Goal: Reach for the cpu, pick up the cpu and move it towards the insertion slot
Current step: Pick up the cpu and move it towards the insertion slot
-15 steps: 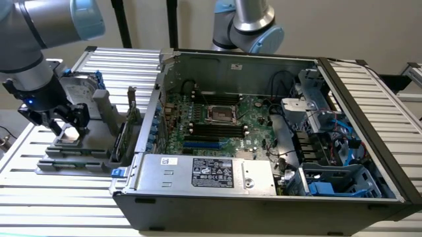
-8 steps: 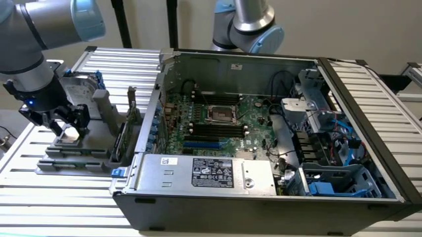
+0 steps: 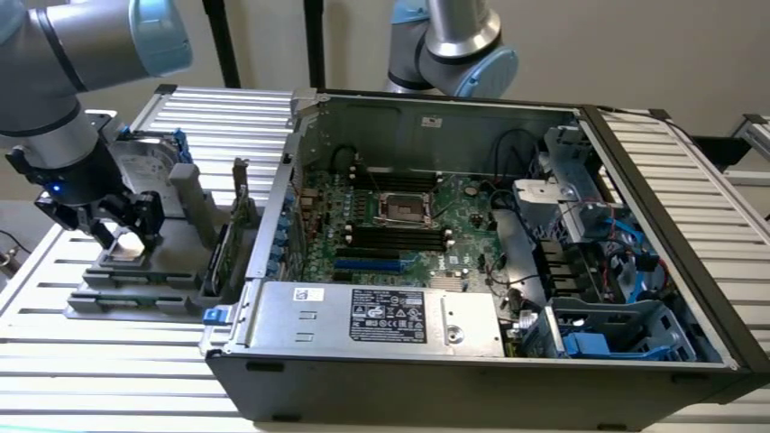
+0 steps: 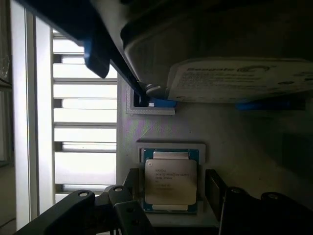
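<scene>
1. The gripper (image 3: 125, 233) hangs low over the grey fixture (image 3: 180, 271), jaws spread.
2. The cpu (image 4: 171, 181) lies flat in the fixture's recess, straight between the fingers (image 4: 131, 196), with a narrow gap on each side.
3. The hard drive (image 4: 244, 81) stands just beyond the gripper.
4. The insertion slot (image 3: 403, 209) sits well apart, toward the exterior view's right, inside the computer case (image 3: 481, 379).

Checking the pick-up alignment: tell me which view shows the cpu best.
The wrist view: the cpu faces the camera, metal top and printing plain, lying in its grey holder. In the exterior view it is a small pale patch under the gripper, partly screened by it.
</scene>
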Robot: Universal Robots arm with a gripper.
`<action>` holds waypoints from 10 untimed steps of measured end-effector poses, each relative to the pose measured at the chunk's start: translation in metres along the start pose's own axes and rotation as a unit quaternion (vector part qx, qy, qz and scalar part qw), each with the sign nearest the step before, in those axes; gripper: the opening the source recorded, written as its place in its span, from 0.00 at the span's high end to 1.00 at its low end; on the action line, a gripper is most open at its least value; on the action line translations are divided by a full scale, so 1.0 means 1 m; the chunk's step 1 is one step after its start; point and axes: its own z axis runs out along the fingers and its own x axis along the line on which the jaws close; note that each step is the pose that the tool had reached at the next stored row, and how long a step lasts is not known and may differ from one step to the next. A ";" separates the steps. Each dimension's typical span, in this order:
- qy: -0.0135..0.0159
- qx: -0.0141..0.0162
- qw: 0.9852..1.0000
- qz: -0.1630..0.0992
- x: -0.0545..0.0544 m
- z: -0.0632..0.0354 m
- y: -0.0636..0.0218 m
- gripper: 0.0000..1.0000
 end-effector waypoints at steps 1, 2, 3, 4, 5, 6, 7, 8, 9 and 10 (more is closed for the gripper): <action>0.000 0.000 1.000 0.000 0.000 0.0001 0.0000 0.35; 0.000 0.000 1.000 0.000 0.000 0.0002 0.0000 0.35; 0.000 0.000 1.000 0.000 0.000 0.0003 0.0000 0.35; 0.000 0.000 1.000 0.000 0.000 0.0004 0.0000 0.35; 0.000 0.000 1.000 0.001 0.000 0.0005 0.0000 0.35; 0.000 0.000 1.000 0.001 0.000 0.0005 0.0000 0.35; 0.000 0.000 1.000 0.001 0.000 0.0006 0.0000 0.35; 0.000 0.000 1.000 0.001 0.000 0.0006 0.0000 0.35; 0.000 0.000 1.000 0.001 0.000 0.0006 0.0000 0.37; 0.000 0.000 1.000 0.001 0.000 0.0006 0.0000 0.37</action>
